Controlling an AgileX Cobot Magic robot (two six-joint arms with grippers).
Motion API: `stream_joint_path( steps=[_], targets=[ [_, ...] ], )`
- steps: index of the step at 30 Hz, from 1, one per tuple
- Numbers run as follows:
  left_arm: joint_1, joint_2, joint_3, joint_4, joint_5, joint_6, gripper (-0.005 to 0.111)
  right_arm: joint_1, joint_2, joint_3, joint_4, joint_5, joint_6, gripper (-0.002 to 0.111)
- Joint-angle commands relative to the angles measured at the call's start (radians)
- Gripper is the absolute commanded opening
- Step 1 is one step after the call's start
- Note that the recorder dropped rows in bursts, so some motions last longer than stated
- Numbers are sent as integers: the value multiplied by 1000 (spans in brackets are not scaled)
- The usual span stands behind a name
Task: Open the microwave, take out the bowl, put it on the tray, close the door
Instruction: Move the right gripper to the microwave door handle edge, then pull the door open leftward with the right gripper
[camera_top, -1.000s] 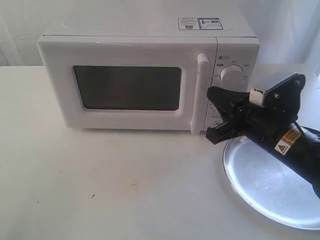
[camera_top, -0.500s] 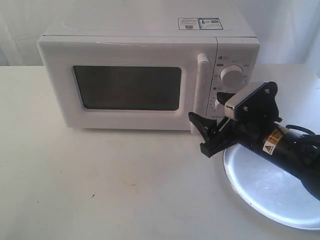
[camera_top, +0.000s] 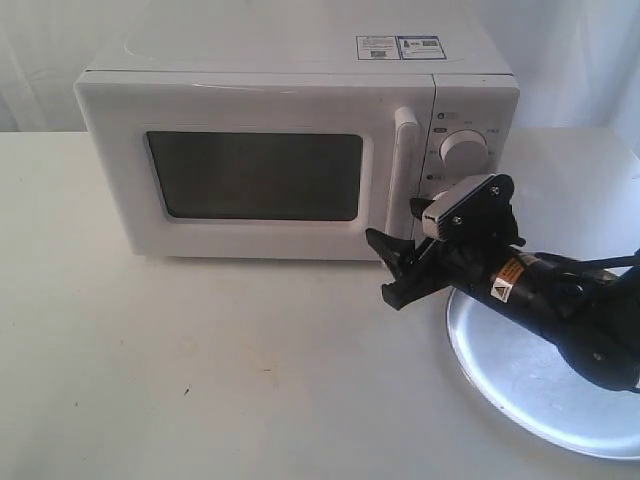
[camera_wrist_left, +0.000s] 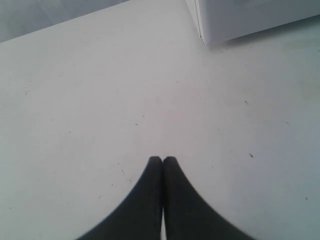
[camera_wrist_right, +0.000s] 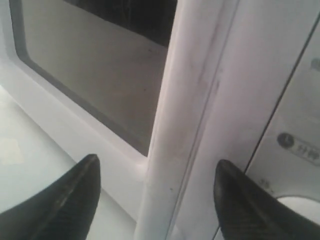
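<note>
- The microwave (camera_top: 270, 60) sits at the back of the counter (camera_top: 200, 380), its door (camera_top: 130, 200) shut flush and facing the exterior camera.
- The door's bar handle (camera_top: 403, 190) stands upright, long axis vertical, at the door's right edge.
- The right fingers (camera_wrist_right: 60, 200) are spread wide, straddling the handle's lower part without touching it.
- The left fingers (camera_wrist_left: 145, 200) are pressed together, empty, over bare counter.
- The tray (camera_top: 520, 390) lies flat beneath the right arm.

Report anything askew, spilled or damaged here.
Nothing stands out. The microwave sits square on the table, its door shut. The tray lies flat beside it. The right tool is open, lined up on the door handle; the left tool is shut above the table. Only faint specks mark the tabletop.
</note>
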Motion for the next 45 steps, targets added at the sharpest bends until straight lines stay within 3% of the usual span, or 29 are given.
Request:
stream_joint_path(
  steps=[1,8,14,18,32,45],
  targets=[
    [-4,-3,2,-4,0,-6,0,0,1,-7,-6,-74,-11,54],
    [-4,-3,2,-4,0,-6,0,21,16,-66,-2,2,-11,37],
    [-4,-3,2,-4,0,-6,0,69,18,-86,-32,23,-11,0],
    [-4,-3,2,-4,0,-6,0,68,18,-86,-204,18,-20,0],
    [-4,-3,2,-4,0,-6,0,68,-71,32,-189,-87,-11,0],
    [-4,-3,2,-4,0,-6,0,68,-86,34,-286,-56,18,1]
  ],
)
